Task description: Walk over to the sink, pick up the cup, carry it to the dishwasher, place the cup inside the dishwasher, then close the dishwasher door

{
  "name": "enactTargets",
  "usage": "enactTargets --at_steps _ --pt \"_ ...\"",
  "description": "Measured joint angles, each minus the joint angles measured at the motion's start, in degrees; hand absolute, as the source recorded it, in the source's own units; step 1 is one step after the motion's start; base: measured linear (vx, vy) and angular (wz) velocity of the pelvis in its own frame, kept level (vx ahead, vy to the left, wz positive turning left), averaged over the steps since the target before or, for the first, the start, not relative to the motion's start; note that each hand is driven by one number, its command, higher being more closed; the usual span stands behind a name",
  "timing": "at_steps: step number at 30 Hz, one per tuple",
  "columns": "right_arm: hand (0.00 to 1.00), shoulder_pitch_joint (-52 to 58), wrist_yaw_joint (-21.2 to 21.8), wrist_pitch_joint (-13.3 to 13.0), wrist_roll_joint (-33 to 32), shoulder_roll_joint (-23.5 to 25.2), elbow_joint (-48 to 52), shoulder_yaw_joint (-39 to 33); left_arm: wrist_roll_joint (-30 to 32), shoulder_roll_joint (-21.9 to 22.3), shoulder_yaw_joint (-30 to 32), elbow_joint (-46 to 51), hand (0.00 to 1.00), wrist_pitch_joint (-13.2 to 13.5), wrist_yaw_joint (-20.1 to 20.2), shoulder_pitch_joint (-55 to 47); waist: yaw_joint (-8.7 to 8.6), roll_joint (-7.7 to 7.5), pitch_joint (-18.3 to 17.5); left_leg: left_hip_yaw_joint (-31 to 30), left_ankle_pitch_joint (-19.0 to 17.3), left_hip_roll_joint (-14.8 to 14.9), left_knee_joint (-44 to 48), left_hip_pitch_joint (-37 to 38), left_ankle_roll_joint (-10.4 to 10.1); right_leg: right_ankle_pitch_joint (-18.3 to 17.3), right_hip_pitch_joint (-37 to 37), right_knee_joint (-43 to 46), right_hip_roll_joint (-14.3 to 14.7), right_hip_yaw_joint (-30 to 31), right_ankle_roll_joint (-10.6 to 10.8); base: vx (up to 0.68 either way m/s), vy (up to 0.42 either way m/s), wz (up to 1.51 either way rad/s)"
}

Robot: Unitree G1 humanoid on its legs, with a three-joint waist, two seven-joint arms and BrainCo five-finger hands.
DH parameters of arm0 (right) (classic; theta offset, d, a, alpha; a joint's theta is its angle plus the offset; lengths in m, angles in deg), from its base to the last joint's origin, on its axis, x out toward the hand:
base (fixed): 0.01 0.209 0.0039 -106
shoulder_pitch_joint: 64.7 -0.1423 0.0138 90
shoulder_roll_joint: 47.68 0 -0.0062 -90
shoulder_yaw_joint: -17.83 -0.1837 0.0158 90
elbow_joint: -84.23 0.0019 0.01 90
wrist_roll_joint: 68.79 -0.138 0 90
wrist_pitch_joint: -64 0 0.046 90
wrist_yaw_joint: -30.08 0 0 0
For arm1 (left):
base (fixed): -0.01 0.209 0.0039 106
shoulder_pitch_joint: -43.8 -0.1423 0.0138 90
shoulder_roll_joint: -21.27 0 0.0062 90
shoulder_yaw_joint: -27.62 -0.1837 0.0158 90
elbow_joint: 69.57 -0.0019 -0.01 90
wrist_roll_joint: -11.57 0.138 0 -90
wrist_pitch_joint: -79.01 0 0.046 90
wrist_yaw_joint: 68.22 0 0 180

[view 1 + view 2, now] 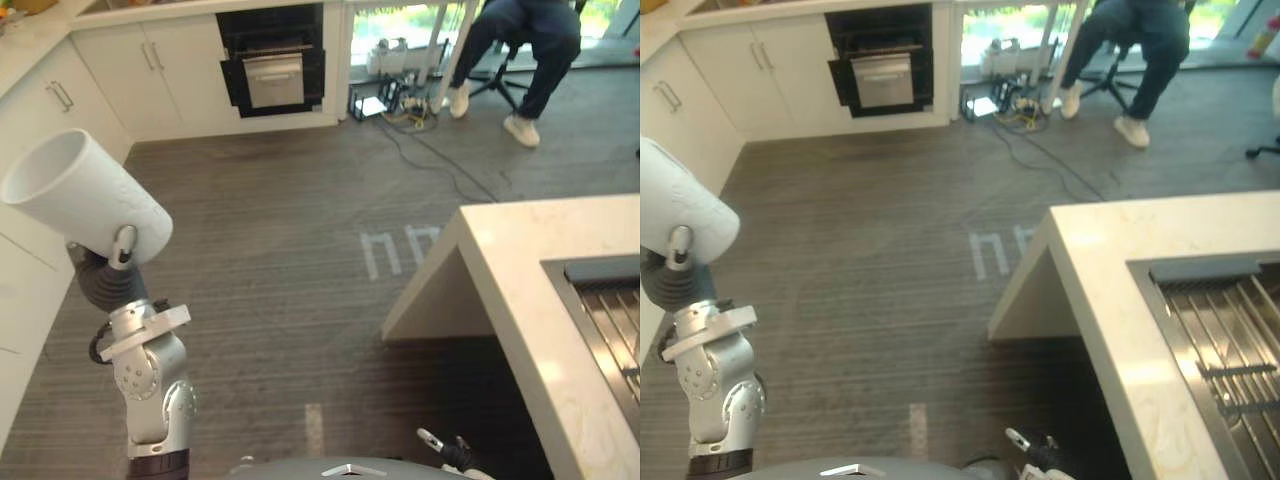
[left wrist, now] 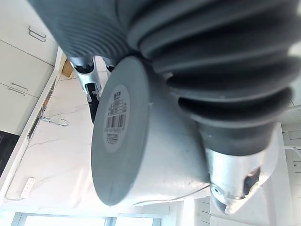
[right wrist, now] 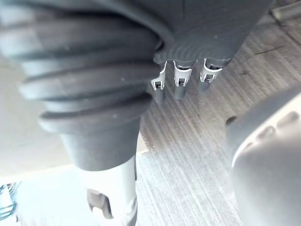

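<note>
Grey wood-grain floor [image 1: 260, 260] is noted around a white island counter [image 1: 540, 235]. A sink [image 1: 610, 320] is set into the counter's top. Pale tape marks [image 1: 398, 250] are seen on the floor just beside the counter's far corner. A short pale strip [image 1: 313, 428] is seen left of its near end. Dark cables [image 1: 440, 160] are laid beyond the counter, near a seated person's white shoes [image 1: 521, 128].

Entry one: a barcode sticker [image 2: 114, 117] on the flat grey base of the white cylindrical cup [image 2: 160, 155]; I cannot read its print. Nothing else legible.
</note>
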Motion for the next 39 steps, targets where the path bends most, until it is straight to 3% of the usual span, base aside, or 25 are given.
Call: enactTargets --at_steps 1,2,4,5,6,7,8,9,12,13,19,22,23,25,26,27,28,30,31,32,34,36,37,39 --pt "0.0 0.57 0.1 0.1 0.08 -0.77 0.11 0.13 0.01 0.51 -2.07 -0.92 1.0 -0.26 -0.02 -0.34 0.14 0.64 -0.2 -0.68 -0.8 0.64 -0.27 -0.03 -0.02 1.05 -0.45 0.3 0.44 4.21 -0.58 -0.04 0.042 0.38" --pt "0.0 1.36 0.25 -0.4 0.14 -1.01 0.12 -0.5 0.15 0.39 -5.38 -2.08 1.0 -0.52 0.41 0.07 -0.58 1.41 -0.8 -3.51 -0.74 0.06 0.14 -1.41 0.21 2.74 -2.36 -0.7 1.69 16.63 -2.79 -0.06 0.06 0.89" --pt "0.0 3.65 0.16 -1.0 -0.25 -0.9 -0.05 -1.77 0.73 0.08 -10.06 -4.68 1.0 -0.28 1.68 1.78 -2.17 1.62 -0.93 -11.67 0.12 -1.45 0.32 -3.99 1.73 4.63 -5.19 0.44 2.71 36.86 -4.43 -0.05 0.005 1.52" --pt "0.0 5.28 0.11 -1.33 -0.96 1.27 -0.12 -2.53 0.69 -0.6 -13.2 -7.73 1.0 0.07 2.16 3.91 -3.37 2.13 -0.95 -17.5 0.42 -0.95 0.17 -4.81 2.32 -0.51 -6.03 -2.0 7.58 52.74 1.81 -0.02 -0.059 1.6" --pt "0.0 5.9 0.12 -1.42 -1.18 2.59 -0.13 -2.52 0.68 -1.03 -13.81 -9.46 1.0 0.16 2.22 5.04 -3.96 2.08 -0.62 -19.88 0.78 -0.77 0.06 -5.72 2.45 -2.85 -5.7 -4.75 10.9 59.32 3.24 -0.04 -0.075 1.73" --pt "0.0 6.35 0.17 -1.46 -2.07 4.89 -0.25 -2.44 0.67 -1.29 -14.02 -12.42 1.0 0.13 2.12 7.48 -4.55 -0.07 0.09 -22.79 2.41 -1.25 -0.99 -6.17 2.59 -4.27 -4.93 -9.48 15.13 68.5 3.68 -0.08 -0.072 1.47" --pt "0.0 6.96 0.12 -1.81 -2.38 6.75 -0.24 -2.25 0.69 -2.49 -14.06 -14.06 1.0 0.09 1.98 8.7 -4.98 -3.07 0.51 -24.77 3.08 -3.36 -1.73 -6.19 2.21 0.54 -4.37 -12.54 16.42 71.91 2.79 -0.08 -0.106 1.32" --pt "0.0 7.11 0.12 -2.13 -2.53 6.96 -0.32 -1.89 0.76 -2.9 -14.14 -14.63 1.0 0.1 1.95 8.68 -5.42 -4.18 0.61 -25.42 3.1 -4.15 -2.34 -5.61 1.95 -0.46 -3.78 -12.04 15.71 70.81 6.34 -0.02 -0.074 0.8" --pt "0.0 6.86 0.36 -3.69 -2.51 5.89 0.34 -1.3 2.16 -2.93 -15.48 -15.4 1.0 -0.22 0.57 7.43 -5.15 -2.81 -0.13 -26.11 5.82 -3.9 -9.13 -1.47 0.83 -0.84 -1.9 -12.96 16.24 69.09 6.31 0.01 -0.028 0.25" --pt "0.0 4.55 0.58 -4.73 -1.93 4.76 1.07 7.6 2.97 -8.62 -15.77 -13.3 1.0 -2.47 -1.95 6.35 -5.9 -4.13 -1.67 -28.16 6.0 -5.74 -9.14 -0.88 1.43 1.84 2.18 -18.6 15.31 67.58 7.61 -0.01 -0.01 0.08" --pt "0.0 4.64 0.74 -4.71 -1.95 4.76 1.06 7.55 3.01 -8.48 -15.01 -13.3 1.0 -2.48 -1.96 6.35 -6.61 -4.18 -1.61 -28.16 5.62 -5.8 -9.11 -0.88 1.91 1.84 2.12 -19.12 15.35 67.87 7.61 0.0 0.0 -0.01" --pt "0.0 5.21 2.18 -4.29 -2.01 4.86 1.06 7.29 3.0 -7.75 -14.41 -13.06 1.0 -2.47 -2.3 6.22 -6.68 -4.33 -1.64 -28.03 2.85 -5.57 -6.83 -2.02 2.55 0.39 1.27 -17.95 15.43 69.12 7.67 0.01 -0.003 -0.05" --pt "0.0 5.21 2.75 -3.92 -2.01 4.95 1.11 7.13 2.99 -7.38 -14.25 -12.64 1.0 -2.47 -2.52 5.98 -6.45 -4.48 -1.42 -27.96 0.97 -5.24 -3.53 -3.49 2.47 -0.44 0.68 -16.94 15.44 69.41 7.72 0.03 -0.028 -0.11" --pt "0.0 5.68 3.54 -2.63 -2.62 4.83 2.96 7.15 2.95 -4.85 -13.2 -8.58 1.0 -2.46 -2.95 2.94 -5.17 -3.24 0.25 -27.9 -7.45 -0.94 16.33 -9.93 1.36 -4.34 0.2 -11.41 17.41 71.04 6.55 0.06 -0.022 -0.23" --pt "0.0 6.0 3.98 -2.45 -2.91 4.36 3.57 7.34 2.89 -4.11 -12.98 -7.57 1.0 -2.41 -2.97 2.14 -4.83 -2.76 0.6 -28.42 -7.96 0.57 23.65 -12.79 1.89 -5.3 0.18 -9.84 18.26 71.13 5.77 0.07 -0.003 -0.16" --pt "0.0 6.44 4.9 -2.13 -3.26 3.9 4.44 7.64 2.73 -2.74 -12.45 -5.8 1.0 -2.38 -2.94 0.49 -4.47 -1.78 0.98 -29.35 -7.05 3.49 37.29 -18.92 2.39 -7.37 0.58 -7.5 19.46 71.23 4.29 0.13 0.033 0.0" --pt "0.0 6.69 5.66 -2.03 -4.1 3.93 4.78 7.52 2.66 -2.09 -12.07 -4.69 1.0 -2.23 -2.91 -0.74 -3.86 -2.62 1.43 -29.61 -6.01 5.03 46.12 -23.48 2.15 -8.81 1.84 -6.51 19.5 70.93 4.45 0.21 0.064 0.15" --pt "0.0 6.37 7.18 -1.97 -5.27 3.77 4.77 5.88 2.18 -2.29 -11.87 -4.74 1.0 -2.19 -2.16 -1.17 -2.87 -2.01 1.85 -28.44 -9.43 3.84 44.06 -25.98 3.55 -10.17 4.36 -6.95 18.53 70.07 5.06 0.23 0.106 0.27" --pt "0.0 5.45 7.75 -2.11 -5.44 3.63 4.41 4.3 2.17 -2.2 -10.6 -4.79 1.0 -2.15 -1.44 -1.18 -2.82 -2.0 2.07 -28.25 -9.58 0.77 36.3 -27.19 4.6 -11.05 5.78 -7.61 17.02 69.13 6.12 0.25 0.167 0.3" --pt "0.0 4.49 8.11 -2.28 -5.6 3.28 3.94 3.25 2.19 -2.13 -9.33 -4.63 1.0 -2.04 -1.22 -1.32 -2.32 -2.0 2.07 -29.39 -6.4 -2.78 25.4 -27.66 5.31 -11.96 6.78 -8.27 15.42 68.88 7.41 0.27 0.198 0.2" --pt "0.0 3.64 8.3 -2.38 -6.41 2.75 2.83 2.54 2.2 -1.87 -7.15 -4.46 1.0 -1.86 -1.19 -2.43 -1.02 -2.26 2.2 -31.83 2.73 -6.24 19.35 -26.64 7.17 -13.05 8.72 -10.22 13.83 70.79 8.14 0.36 0.243 -0.09" --pt "0.0 1.89 9.13 -2.9 -6.47 3.92 1.82 2.49 2.17 -0.78 -4.52 -4.97 1.0 -1.64 -1.28 -3.07 -0.77 -2.5 2.89 -31.62 -2.97 -7.21 25.22 -27.81 6.46 -12.89 9.69 -8.87 15.55 73.87 7.3 0.41 0.158 0.02" --pt "0.0 1.58 9.06 -3.01 -6.41 4.01 1.07 2.44 1.88 -0.52 -3.81 -4.96 1.0 -1.16 -1.03 -4.05 0.28 -2.35 2.89 -31.43 -5.92 -7.0 28.94 -28.81 7.87 -12.97 9.65 -8.08 15.36 74.62 7.31 0.41 0.183 -0.02" --pt "0.0 1.58 8.66 -2.99 -6.34 4.09 -0.21 2.22 0.26 -0.68 -3.58 -5.01 1.0 -1.13 0.08 -4.76 0.27 -3.54 2.66 -30.9 -8.97 -8.87 30.02 -27.58 9.66 -12.88 10.06 -5.33 13.66 75.76 7.37 0.41 0.211 0.06"
